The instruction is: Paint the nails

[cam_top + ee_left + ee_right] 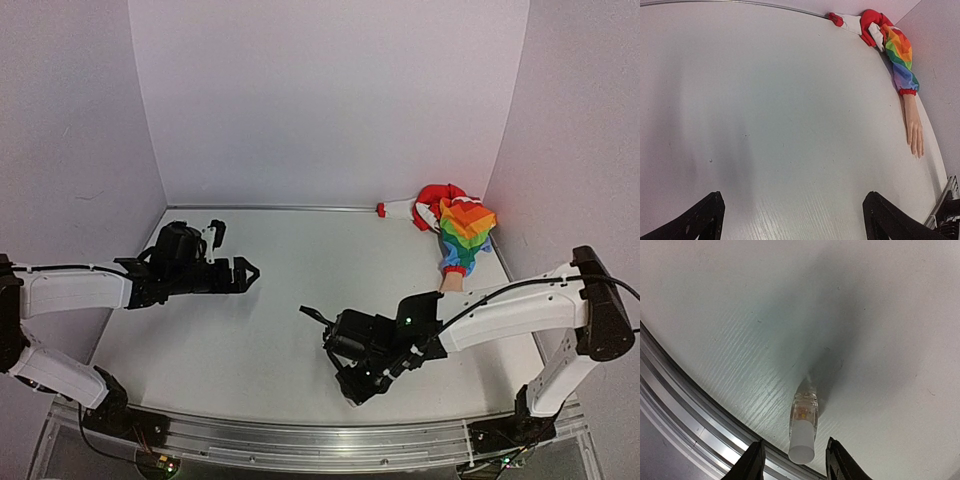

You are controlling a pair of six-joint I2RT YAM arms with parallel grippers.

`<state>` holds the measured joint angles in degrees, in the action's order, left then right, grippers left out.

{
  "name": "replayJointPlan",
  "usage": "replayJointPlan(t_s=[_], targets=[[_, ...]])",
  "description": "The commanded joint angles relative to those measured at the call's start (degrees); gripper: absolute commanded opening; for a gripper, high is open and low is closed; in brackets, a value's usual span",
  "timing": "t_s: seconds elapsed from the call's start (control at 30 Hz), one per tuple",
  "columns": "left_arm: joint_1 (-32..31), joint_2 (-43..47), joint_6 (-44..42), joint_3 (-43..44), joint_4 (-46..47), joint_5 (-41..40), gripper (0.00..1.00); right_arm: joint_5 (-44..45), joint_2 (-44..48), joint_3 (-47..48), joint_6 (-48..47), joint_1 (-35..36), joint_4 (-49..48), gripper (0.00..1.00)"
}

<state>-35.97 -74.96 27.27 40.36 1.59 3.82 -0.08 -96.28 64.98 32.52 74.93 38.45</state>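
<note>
The fake hand [915, 131] lies pale and palm-down at the table's far right, fingers pointing toward the near edge. Its nails [918, 153] are too small to make out. A rainbow sleeve [466, 228] with a red cuff runs back from it toward the corner. A small clear bottle [804, 424] with a white cap stands near the front rail. My right gripper [795, 442] straddles the cap, with a slim gap showing on each side. In the top view the right gripper [360, 388] hides the bottle. My left gripper [235, 252] hovers wide open over bare table at the left.
The aluminium rail [695, 405] runs along the table's near edge, right beside the bottle. White walls enclose the table at the back and both sides. The sleeve's red and white end [405, 208] lies against the back wall.
</note>
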Motion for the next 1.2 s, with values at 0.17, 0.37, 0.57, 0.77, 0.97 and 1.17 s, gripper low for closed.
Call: replayJointPlan(t_s=[0.17, 0.37, 0.57, 0.77, 0.97, 1.17], targets=[[-0.25, 0.47, 0.12, 0.6, 1.55, -1.09, 1.0, 2.63, -2.53, 2.43, -0.31, 0.48, 0.73, 0.33], [-0.28, 0.43, 0.32, 0.85, 1.72, 0.06, 1.0, 3.33, -2.91, 2.16, -0.42, 0.48, 0.74, 0.22], [-0.33, 1.51, -0.71, -1.3, 8.96, 9.09, 1.0, 10.11, 2.46, 0.27, -1.61, 0.33, -0.46, 0.05], [-1.96, -0.93, -1.23, -3.14, 25.69, 25.97, 1.0, 7.09, 12.77, -7.75, -13.12, -7.48, -11.56, 0.0], [-3.89, -12.76, -4.09, 0.26, 38.09, 39.87, 0.98, -9.23, 18.22, -8.81, -27.98, -21.32, -16.13, 0.0], [-6.35, -22.55, -8.63, 9.72, 37.94, 51.49, 0.9, -21.25, 14.54, -1.05, -40.39, -25.07, -12.59, 0.0]])
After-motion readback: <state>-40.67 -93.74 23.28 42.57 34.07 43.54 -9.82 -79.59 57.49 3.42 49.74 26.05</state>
